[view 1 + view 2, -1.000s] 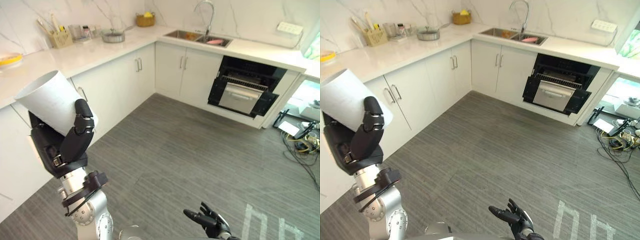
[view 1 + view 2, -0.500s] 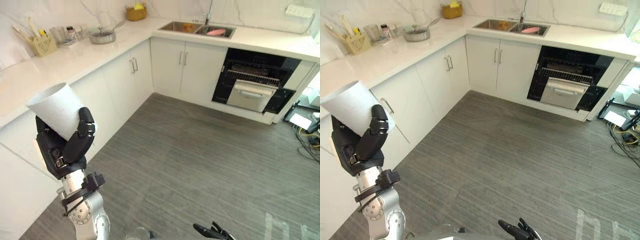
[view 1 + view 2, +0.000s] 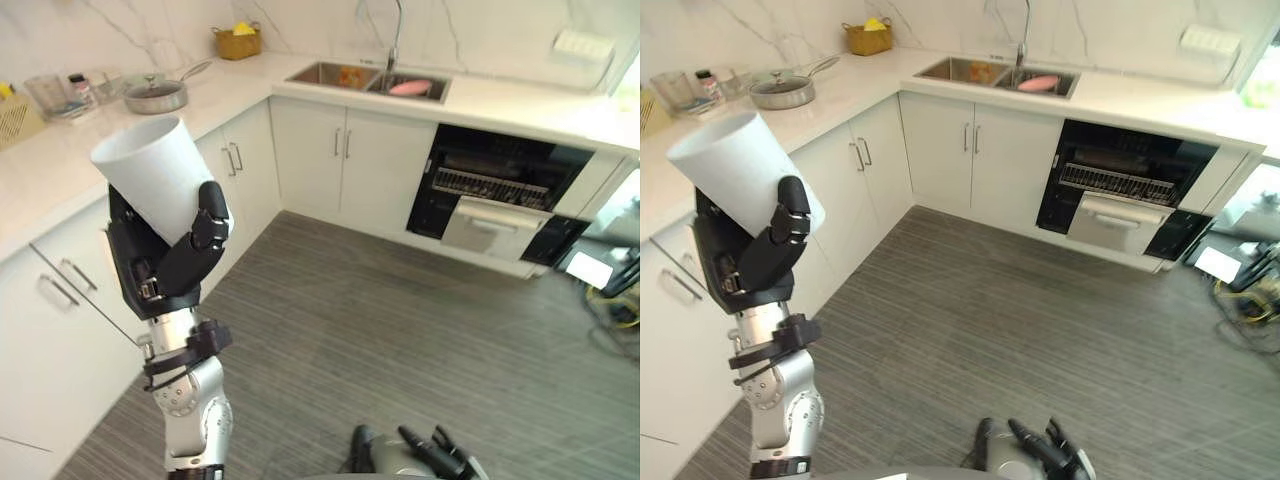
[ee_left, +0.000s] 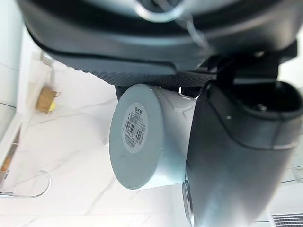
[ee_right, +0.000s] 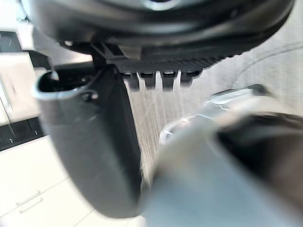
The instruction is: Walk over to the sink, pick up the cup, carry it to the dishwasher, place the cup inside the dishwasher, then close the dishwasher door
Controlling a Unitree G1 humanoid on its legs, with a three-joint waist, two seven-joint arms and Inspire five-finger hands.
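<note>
My left hand [image 3: 165,268] is shut on a white cup [image 3: 150,178], held upright and slightly tilted in front of the left-hand cabinets. In the left wrist view the cup's base [image 4: 137,137] shows, with the thumb [image 4: 236,156] wrapped against its side. The dishwasher [image 3: 495,190] stands across the floor under the far counter, its black cavity open, a rack showing and its silver door [image 3: 490,222] hanging out. The sink [image 3: 365,77] is left of it in the counter, with a pink item [image 3: 410,87] inside. My right hand [image 3: 435,455] hangs low at the bottom edge, open and empty.
White cabinets [image 3: 345,165] run along the left and far sides under a white counter. A pan [image 3: 155,97], jars [image 3: 60,92] and a basket [image 3: 237,42] stand on it. Cables [image 3: 615,295] lie on the floor at the right. Grey floor [image 3: 400,330] stretches toward the dishwasher.
The whole picture has shifted as the camera moved; the sink and dishwasher now sit more central. The cup stays in my left hand, higher in view. The right hand stays low.
</note>
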